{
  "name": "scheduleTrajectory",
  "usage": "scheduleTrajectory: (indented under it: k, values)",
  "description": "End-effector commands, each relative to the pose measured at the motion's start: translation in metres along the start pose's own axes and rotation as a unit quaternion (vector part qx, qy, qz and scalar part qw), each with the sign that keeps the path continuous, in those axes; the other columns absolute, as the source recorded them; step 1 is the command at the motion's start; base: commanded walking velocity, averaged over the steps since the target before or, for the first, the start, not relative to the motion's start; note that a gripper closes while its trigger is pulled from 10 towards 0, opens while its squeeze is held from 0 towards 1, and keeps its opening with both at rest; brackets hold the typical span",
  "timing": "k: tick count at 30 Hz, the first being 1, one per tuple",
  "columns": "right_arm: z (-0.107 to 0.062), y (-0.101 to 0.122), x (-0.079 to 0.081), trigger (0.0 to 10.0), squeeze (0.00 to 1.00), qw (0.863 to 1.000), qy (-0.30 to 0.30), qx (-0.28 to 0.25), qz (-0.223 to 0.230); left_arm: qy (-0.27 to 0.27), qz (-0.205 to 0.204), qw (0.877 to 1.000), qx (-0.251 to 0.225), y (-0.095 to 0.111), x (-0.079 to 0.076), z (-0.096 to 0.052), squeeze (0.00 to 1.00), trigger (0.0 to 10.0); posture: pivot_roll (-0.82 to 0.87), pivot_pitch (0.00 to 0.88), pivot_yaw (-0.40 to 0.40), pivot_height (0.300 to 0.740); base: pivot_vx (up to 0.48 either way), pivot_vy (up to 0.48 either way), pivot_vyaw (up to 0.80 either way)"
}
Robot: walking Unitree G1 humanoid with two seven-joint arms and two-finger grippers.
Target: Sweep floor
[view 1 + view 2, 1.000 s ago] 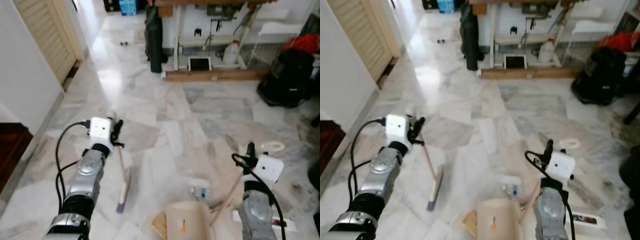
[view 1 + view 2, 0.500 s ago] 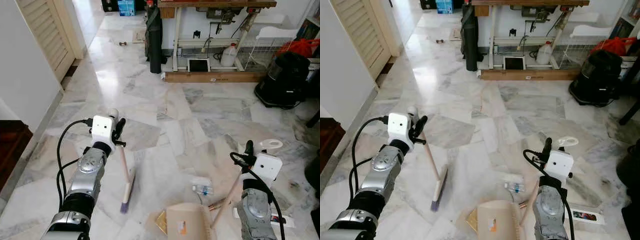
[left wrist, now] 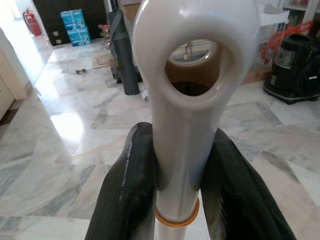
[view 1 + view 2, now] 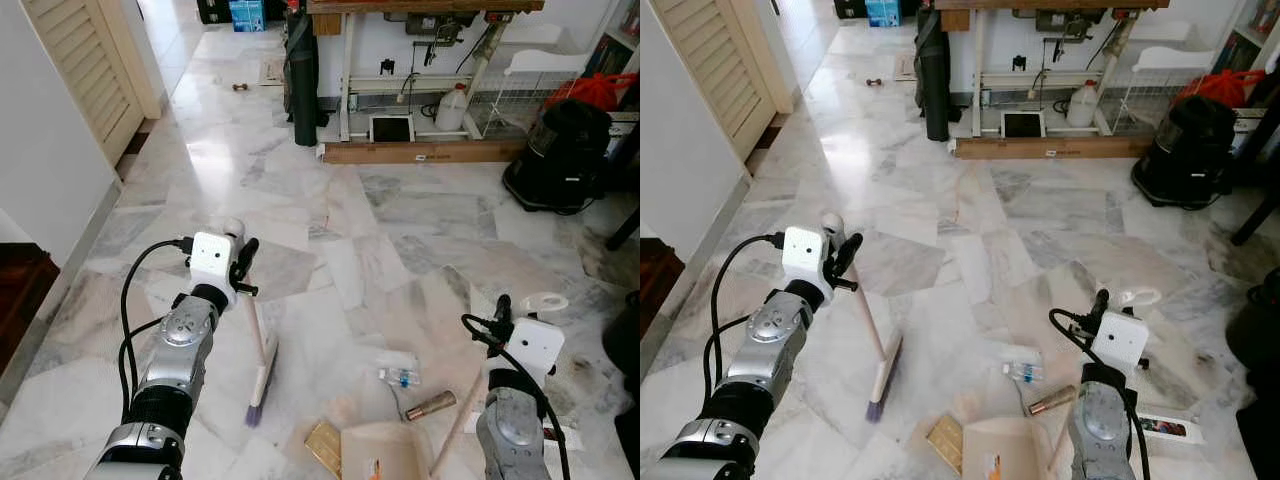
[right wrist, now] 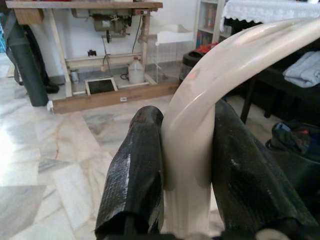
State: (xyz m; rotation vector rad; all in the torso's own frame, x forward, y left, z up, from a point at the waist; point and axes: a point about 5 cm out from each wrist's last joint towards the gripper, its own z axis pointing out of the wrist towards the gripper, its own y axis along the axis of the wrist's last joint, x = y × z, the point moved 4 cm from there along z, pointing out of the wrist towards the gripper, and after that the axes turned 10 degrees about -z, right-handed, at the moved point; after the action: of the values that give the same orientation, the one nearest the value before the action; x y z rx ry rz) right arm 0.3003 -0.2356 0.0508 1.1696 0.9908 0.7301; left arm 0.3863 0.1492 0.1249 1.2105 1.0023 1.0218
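Open marble floor (image 4: 300, 190) stretches ahead of both grippers to a wooden workbench (image 4: 420, 60) and a black vacuum cleaner (image 4: 560, 150); a white wall lies well off to the left. The left gripper (image 3: 175, 175) is clamped on the broom (image 4: 258, 340) just below its looped handle top, the long axis slanting down and inward to bristles on the floor. The right gripper (image 5: 187, 165) is closed around the dustpan handle (image 4: 455, 430), which slants down to the dustpan (image 4: 385, 455). A small bottle (image 4: 400, 377) and tube (image 4: 432, 404) lie between the arms.
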Motion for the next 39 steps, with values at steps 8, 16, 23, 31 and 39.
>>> scheduleTrajectory:
  k: [8, 16, 23, 31, 39]
  values:
    - [0.006, 0.000, -0.009, 10.0, 0.00, 1.000, -0.013, -0.011, -0.023, -0.009, 0.017, 1.000, -0.012, 0.007, 0.003, -0.001, 0.00, 10.0, 0.07, 0.080, 0.036, 0.740, 0.000, 0.000, 0.00]
    - [0.005, 0.005, -0.022, 10.0, 0.00, 0.999, -0.023, -0.025, -0.034, -0.018, 0.014, 1.000, -0.008, 0.006, -0.001, 0.000, 0.00, 10.0, 0.06, 0.080, 0.036, 0.740, 0.000, 0.000, 0.00]
    - [0.003, -0.004, -0.023, 10.0, 0.00, 0.999, -0.022, -0.011, -0.045, -0.024, 0.011, 1.000, -0.004, 0.004, -0.004, 0.000, 0.00, 10.0, 0.07, 0.077, 0.034, 0.740, 0.000, 0.000, 0.00]
    - [0.002, -0.004, -0.013, 10.0, 0.00, 0.999, -0.008, -0.005, -0.041, -0.024, 0.012, 1.000, -0.001, 0.003, -0.003, -0.001, 0.00, 10.0, 0.08, 0.066, 0.029, 0.740, 0.000, 0.000, 0.00]
    - [0.005, 0.001, 0.000, 10.0, 0.00, 0.999, 0.005, -0.012, -0.032, -0.021, 0.014, 1.000, -0.004, 0.004, -0.002, -0.002, 0.00, 10.0, 0.08, 0.071, 0.029, 0.740, 0.000, 0.000, 0.00]
